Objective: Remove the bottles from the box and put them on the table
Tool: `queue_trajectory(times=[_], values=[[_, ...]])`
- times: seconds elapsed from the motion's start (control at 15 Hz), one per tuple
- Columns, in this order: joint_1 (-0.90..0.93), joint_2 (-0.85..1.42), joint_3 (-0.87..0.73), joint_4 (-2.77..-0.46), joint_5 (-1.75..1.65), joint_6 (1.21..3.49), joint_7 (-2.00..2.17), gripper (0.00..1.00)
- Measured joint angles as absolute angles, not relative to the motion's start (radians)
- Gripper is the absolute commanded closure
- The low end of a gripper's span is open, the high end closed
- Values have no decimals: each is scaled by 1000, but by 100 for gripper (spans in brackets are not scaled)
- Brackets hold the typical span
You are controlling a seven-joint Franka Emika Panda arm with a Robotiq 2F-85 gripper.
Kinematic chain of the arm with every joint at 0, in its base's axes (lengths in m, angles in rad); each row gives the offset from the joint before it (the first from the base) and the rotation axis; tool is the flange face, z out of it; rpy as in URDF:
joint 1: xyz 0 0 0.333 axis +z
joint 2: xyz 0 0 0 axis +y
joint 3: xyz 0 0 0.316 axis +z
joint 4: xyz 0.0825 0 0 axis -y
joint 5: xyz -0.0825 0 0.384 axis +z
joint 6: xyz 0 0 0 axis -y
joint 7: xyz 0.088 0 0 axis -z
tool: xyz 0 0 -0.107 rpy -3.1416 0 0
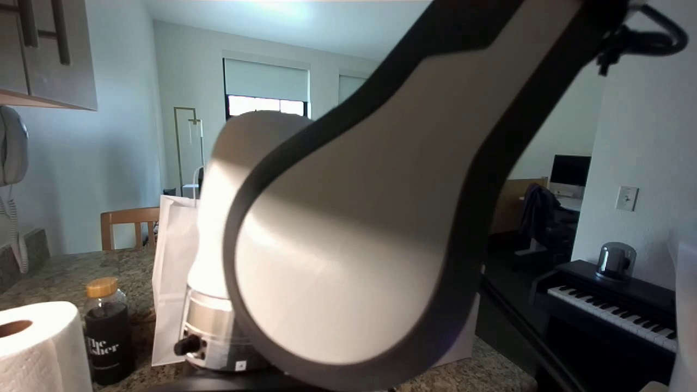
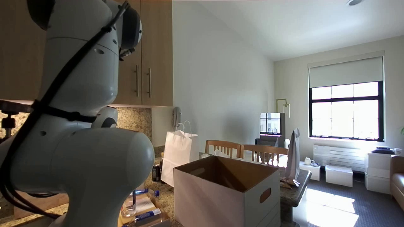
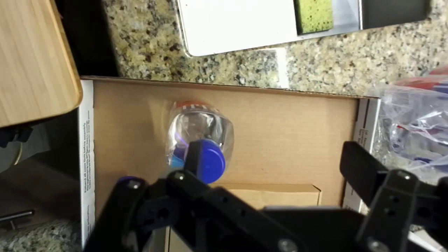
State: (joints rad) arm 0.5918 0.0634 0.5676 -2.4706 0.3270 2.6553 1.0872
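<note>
On speckled countertop [image 1: 65,275], “The …sher” across dark jar [image 1: 111,326] near paper towels [image 1: 43,343]; “before assembly” along box [image 3: 87,147] edge; partly behind wide-spread gripper [image 3: 273,159], blue-capped bottle [image 3: 206,129].

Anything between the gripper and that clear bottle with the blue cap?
Nothing visible: in the wrist view, the open gripper has one finger partly covering the blue cap of the clear bottle; contact is unclear.

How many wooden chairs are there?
2 for certain, side by side in an exterior view: the left wooden chair and the right wooden chair. The chair back left of a white paper bag is probably one of these; others may be hidden.
</note>
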Motion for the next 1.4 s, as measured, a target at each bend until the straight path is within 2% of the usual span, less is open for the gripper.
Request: queue_trajectory(times=[0.4,0.73,1.0,1.4], values=[[591,-210,573,-2625,256,2615,1295,0],[595,-459,566,-2726,233,2323,1320,0],[600,-653,486,-2784,232,2127,1271,0],[601,-705,471,-2800,232,2109,1258,0]])
